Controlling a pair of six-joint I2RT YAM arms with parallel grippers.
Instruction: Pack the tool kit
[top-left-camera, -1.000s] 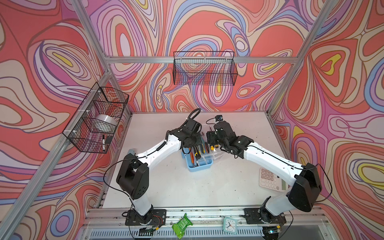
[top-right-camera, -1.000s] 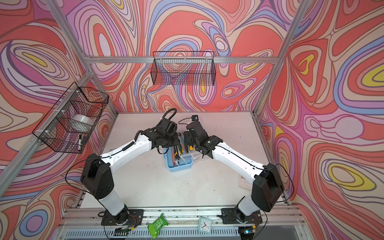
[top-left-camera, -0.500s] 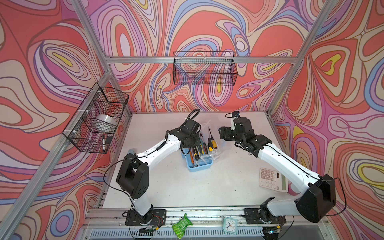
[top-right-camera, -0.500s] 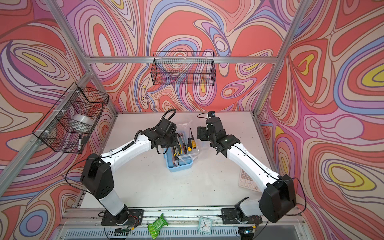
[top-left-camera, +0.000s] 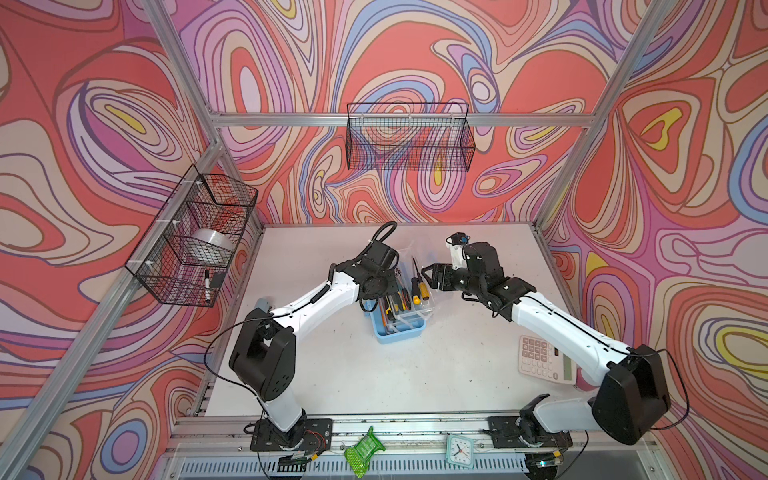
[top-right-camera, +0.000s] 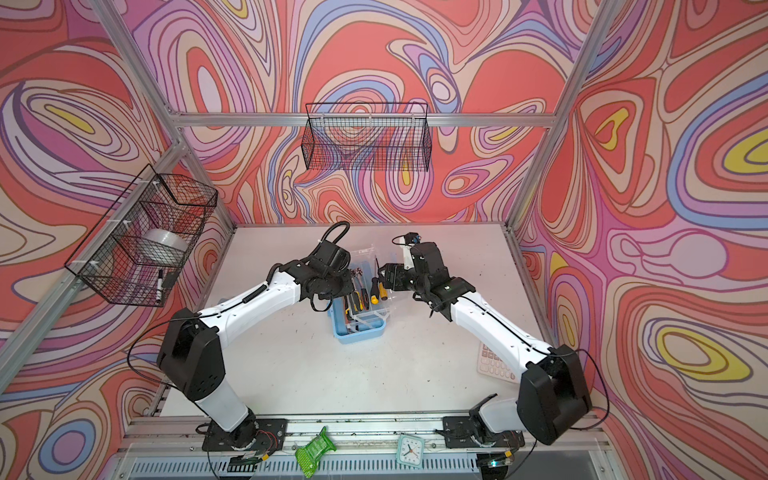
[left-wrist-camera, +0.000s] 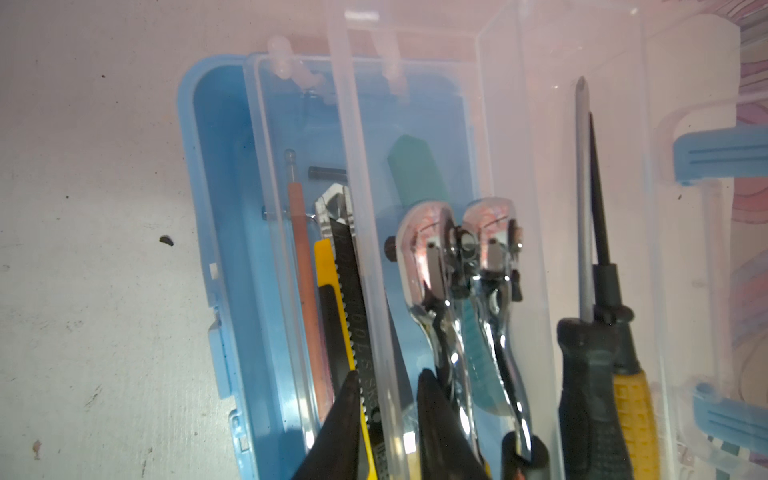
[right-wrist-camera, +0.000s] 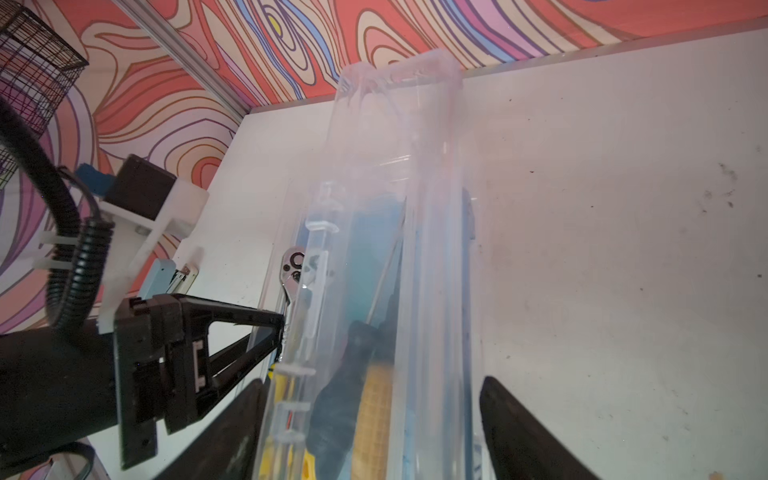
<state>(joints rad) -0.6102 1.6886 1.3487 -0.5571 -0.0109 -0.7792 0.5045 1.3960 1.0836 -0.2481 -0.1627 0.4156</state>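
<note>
**Item:** light blue tool box, table centre, clear lid open.
**Contents:** clear tray with 1 utility knife and 2 ratchets; 2 screwdrivers at 3 o'clock.
**Left gripper**: straddles the tray divider, grasp unclear.
**Right gripper**: part shut, one finger each side of the tray's screwdriver compartment.
**Step:** probably seating the tray.
**Next:** close the lid squarely.

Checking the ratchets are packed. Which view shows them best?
The left wrist view: both ratchets lie side by side, close up and sharp. The right wrist view shows only one through clear plastic; in both top views they are too small to judge.
</note>
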